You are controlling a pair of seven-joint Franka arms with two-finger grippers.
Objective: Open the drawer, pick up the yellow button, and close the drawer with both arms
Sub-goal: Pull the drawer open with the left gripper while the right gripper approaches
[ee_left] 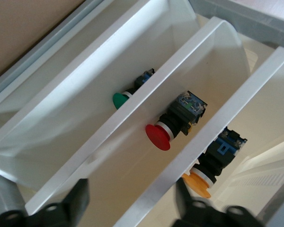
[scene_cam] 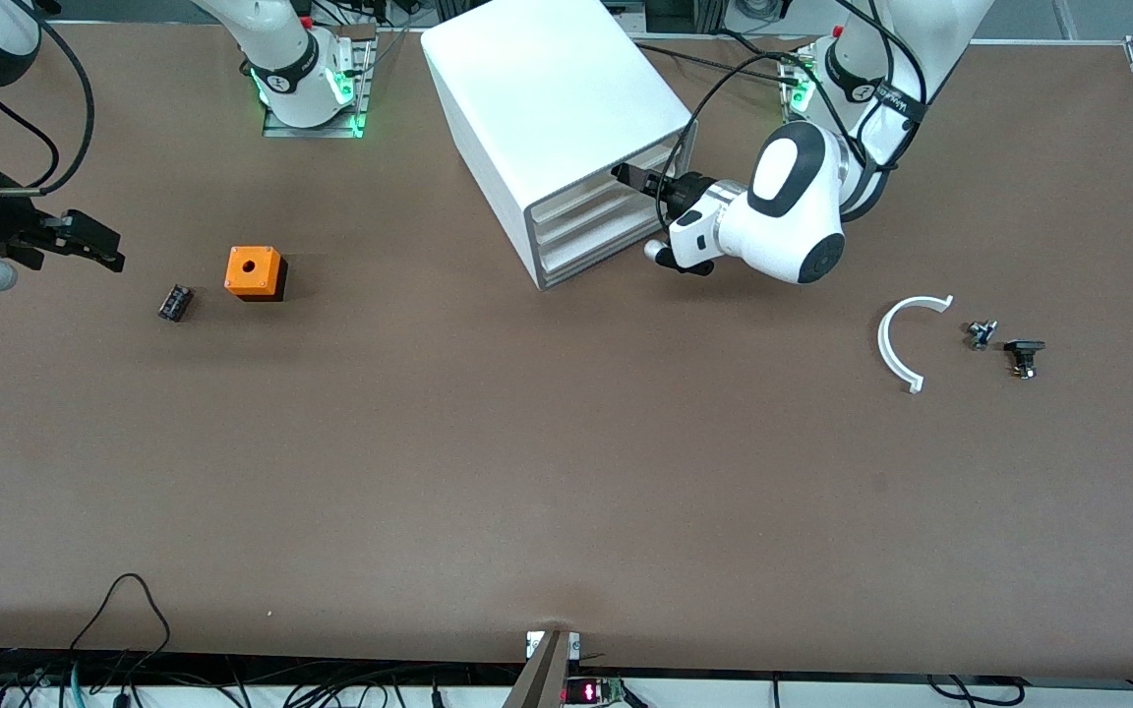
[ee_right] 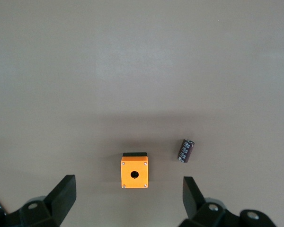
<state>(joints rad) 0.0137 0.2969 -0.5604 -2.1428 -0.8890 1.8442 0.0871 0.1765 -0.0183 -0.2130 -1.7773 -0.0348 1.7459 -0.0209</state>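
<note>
The white cabinet [scene_cam: 547, 88] stands toward the robots' bases, its three drawers shut or nearly so. The topmost drawer [scene_cam: 588, 199] holds the orange-capped button [ee_left: 198, 180]. The left wrist view shows its front rim [ee_left: 213, 128] running between my open fingers. My left gripper [scene_cam: 631, 177] is at the drawer fronts; in its wrist view [ee_left: 132, 208] it is open around that rim. My right gripper [scene_cam: 100, 245] hangs open and empty over the table at the right arm's end, beside the orange cube with a hole [scene_cam: 254, 271]. It also shows in the right wrist view [ee_right: 130, 198].
The two lower drawers hold a red button [ee_left: 158, 137] and a green button [ee_left: 119, 100]. A small black part [scene_cam: 174, 302] lies beside the cube [ee_right: 134, 173]. A white curved piece [scene_cam: 893, 344] and two small dark parts [scene_cam: 982, 333] [scene_cam: 1024, 356] lie toward the left arm's end.
</note>
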